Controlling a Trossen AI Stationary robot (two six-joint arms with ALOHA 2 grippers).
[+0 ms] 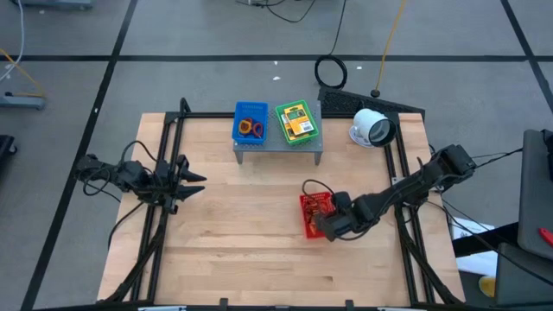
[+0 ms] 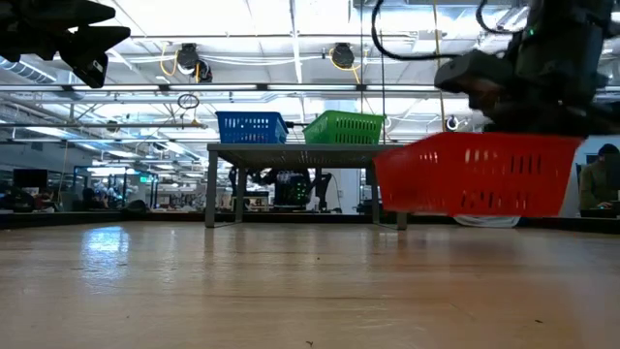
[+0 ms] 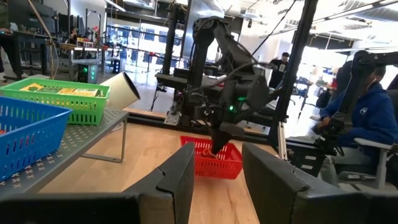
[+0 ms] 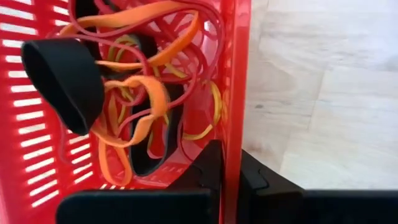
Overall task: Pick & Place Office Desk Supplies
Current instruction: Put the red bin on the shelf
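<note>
A red slotted basket (image 1: 314,207) holds a tangle of orange, yellow and black rubber bands (image 4: 134,93). My right gripper (image 1: 324,226) reaches in from the table's right and is shut on this basket's wall. In the low view the red basket (image 2: 475,174) hangs above the tabletop. My left gripper (image 1: 195,180) waits open near the table's left edge; in its wrist view its fingers (image 3: 180,180) frame the distant red basket (image 3: 214,160). On the grey shelf, a green basket (image 1: 296,121) holds yellow packets with green labels and a blue basket (image 1: 251,126) holds an orange tape-like roll and red-handled scissors. My right gripper pinches the red basket's side wall (image 4: 232,140) near its rim, one finger (image 4: 208,167) inside the basket and the other finger (image 4: 256,179) outside. It comes slanting down from the table's right. The basket is lifted clear of the table, slightly tilted.
The grey perforated shelf (image 1: 278,147) stands at the table's far middle. A white open cup lies at the far right. Black frame rails run along the left (image 1: 160,216) and right (image 1: 406,216) sides. Bare wood lies between the arms. A seated person (image 3: 367,124) is beyond the table.
</note>
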